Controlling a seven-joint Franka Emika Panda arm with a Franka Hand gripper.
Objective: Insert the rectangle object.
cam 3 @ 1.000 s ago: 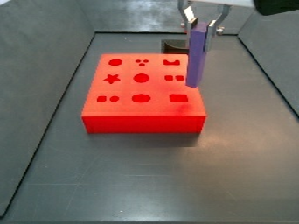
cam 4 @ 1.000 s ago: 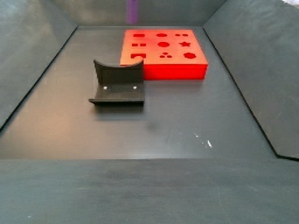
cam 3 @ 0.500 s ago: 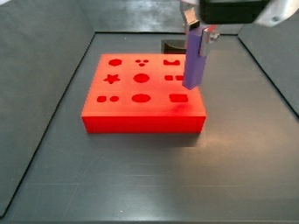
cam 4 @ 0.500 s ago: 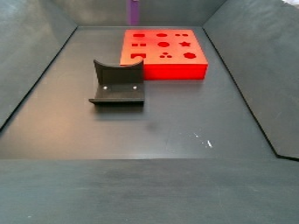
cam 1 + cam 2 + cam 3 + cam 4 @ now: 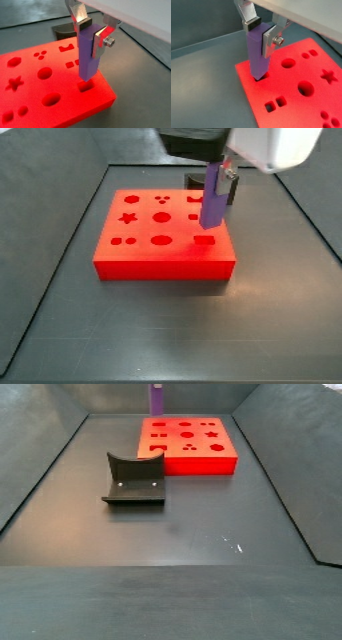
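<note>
Lowered gripper [image 5: 91,31] holds rectangle object [image 5: 88,55] upright.

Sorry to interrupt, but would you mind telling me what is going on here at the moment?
The gripper holds the purple bar upright over the red block, near one of its corners. The bar's lower end hangs above a rectangular hole in the block's top, not visibly in it yet. The dark curved holder sits apart on the floor, untouched.

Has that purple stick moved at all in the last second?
Yes. In a side view the purple stick, held by the gripper, has shifted left, further over the red block, its tip now above the rectangular hole.
</note>
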